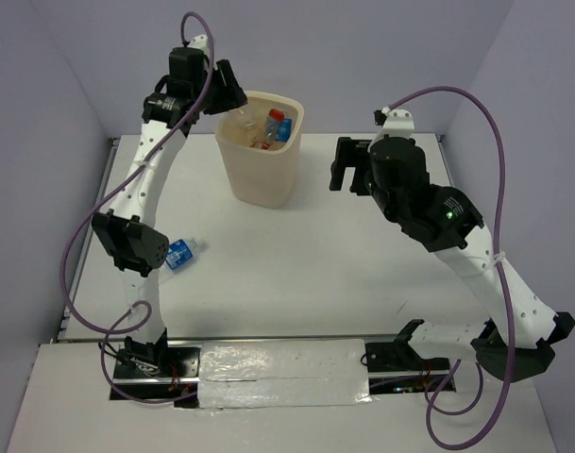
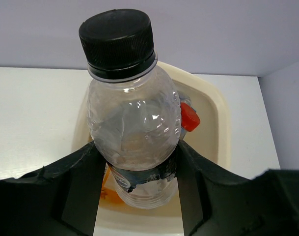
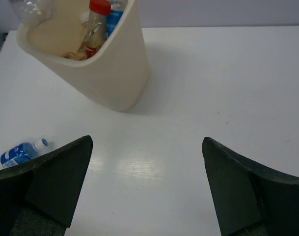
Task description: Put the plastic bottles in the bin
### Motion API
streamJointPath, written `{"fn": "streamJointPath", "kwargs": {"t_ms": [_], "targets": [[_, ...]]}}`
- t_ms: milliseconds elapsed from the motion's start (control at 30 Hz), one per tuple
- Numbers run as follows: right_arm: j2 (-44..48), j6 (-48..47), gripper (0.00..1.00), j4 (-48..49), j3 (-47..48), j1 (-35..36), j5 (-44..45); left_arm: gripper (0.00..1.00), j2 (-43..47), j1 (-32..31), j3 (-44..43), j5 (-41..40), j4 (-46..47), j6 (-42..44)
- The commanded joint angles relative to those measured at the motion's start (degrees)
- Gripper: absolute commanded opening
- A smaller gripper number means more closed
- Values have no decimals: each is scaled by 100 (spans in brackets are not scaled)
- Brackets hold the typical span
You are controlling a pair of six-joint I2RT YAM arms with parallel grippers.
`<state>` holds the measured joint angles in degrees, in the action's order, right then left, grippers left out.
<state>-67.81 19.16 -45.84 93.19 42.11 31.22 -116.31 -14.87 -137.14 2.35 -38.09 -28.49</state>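
Note:
My left gripper (image 2: 139, 191) is shut on a clear black-capped bottle (image 2: 132, 123) and holds it over the left rim of the cream bin (image 2: 215, 123). In the top view the left gripper (image 1: 232, 92) hangs at the bin (image 1: 263, 175). Bottles lie inside the bin, one red-capped (image 1: 275, 116), one with a blue label (image 1: 283, 129). The right wrist view shows the red-capped bottle (image 3: 96, 24) in the bin (image 3: 115, 73). A blue-labelled bottle (image 1: 181, 252) lies on the table at the left, also in the right wrist view (image 3: 19, 152). My right gripper (image 1: 342, 170) is open and empty, right of the bin.
The white table (image 1: 315, 274) ends at grey walls at the back and sides. The left arm's elbow (image 1: 126, 241) hangs close to the lying bottle. A strip of silver tape (image 1: 287, 363) runs along the near edge.

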Motion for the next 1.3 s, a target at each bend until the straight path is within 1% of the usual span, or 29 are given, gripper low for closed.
{"fn": "streamJointPath", "kwargs": {"t_ms": [0, 133, 167, 233, 267, 333, 367, 433, 533, 600, 633, 667, 700, 733, 767, 800, 833, 867, 900, 933, 967, 1000, 1033, 1067, 1100, 1200, 1267], "targets": [[75, 141, 100, -285, -99, -10, 130, 55, -49, -209, -77, 135, 688, 54], [-12, 185, 100, -293, -116, -18, 33, 63, -278, -305, -50, -58, 592, 54], [-22, 185, 100, -276, -117, -18, 24, 69, -278, -340, -15, -94, 583, 63], [-57, 176, 100, -250, -134, -18, 15, 76, -147, -367, 134, -164, 583, 98], [-74, 167, 100, -241, -134, -18, 15, 83, -77, -385, 196, -191, 600, 115], [-118, 141, 100, -223, -125, -27, 7, 89, 90, -472, 241, -261, 531, 247], [-136, 132, 100, -214, -117, -10, -11, 95, 152, -499, 206, -435, 469, 308], [-171, 115, 100, -179, -99, -18, -55, 99, 345, -569, 118, -716, 215, 458], [-180, 106, 100, -74, -108, -18, -116, 99, 757, -596, 179, -1025, -137, 590], [-215, 106, 100, -30, -99, -18, -169, 99, 1056, -596, 433, -1691, -365, 625], [-215, 106, 100, -4, -99, -18, -169, 99, 1432, -596, 608, -1981, -566, 599], [-215, 114, 100, 23, -108, -18, -195, 99, 1645, -596, 1079, -2610, -655, 556], [-206, 115, 100, 40, -143, -18, -213, 99, 1838, -587, 1345, -2895, -752, 520], [-180, 123, 100, 84, -204, -18, -222, 99, 2223, -587, 1644, -3150, -997, 416], [-171, 123, 100, 145, -248, -18, -239, 97, 2410, -578, 2256, -3388, -1156, 362], [-154, 123, 100, 163, -274, -10, -283, 96, 2559, -569, 2558, -3825, -1323, 310], [-153, 141, 100, 198, -318, -10, -301, 96, 2839, -561, 2891, -3995, -1698, 187], [-153, 158, 100, 216, -345, -10, -310, 96, 2964, -543, 3573, -4110, -1867, 134], [-153, 167, 100, 234, -362, -18, -371, 97, 3070, -534, 3902, -4224, -2017, 90], [-153, 176, 100, 260, -406, -18, -406, 99, 3245, -534, 4262, -4225, -2149, 11], [-153, 185, 100, 312, -433, -10, -433, 99, 3290, -534, 4849, -4199, -2429, -68], [-153, 185, 100, 330, -450, -18, -476, 99, 3290, -543, 5081, -4155, -2597, -208], [-171, 194, 100, 365, -468, -18, -546, 99, 3308, -552, 5309, -4077, -2729, -566], [-180, 211, 100, 392, -468, -18, -573, 99, 3325, -587, 5721, -3997, -2870, -735], [-197, 211, 100, 392, -459, -18, -582, 99, 3352, -587, 5899, -3936, -2915, -1068], [-197, 255, 100, 401, -459, -18, -626, 99, 3396, -587, 6418, -4101, -2977, -1561], [-145, 273, 100, 453, -529, -10, -678, 100, 3343, -587, 6620, -4094, -2802, -1476]]}}
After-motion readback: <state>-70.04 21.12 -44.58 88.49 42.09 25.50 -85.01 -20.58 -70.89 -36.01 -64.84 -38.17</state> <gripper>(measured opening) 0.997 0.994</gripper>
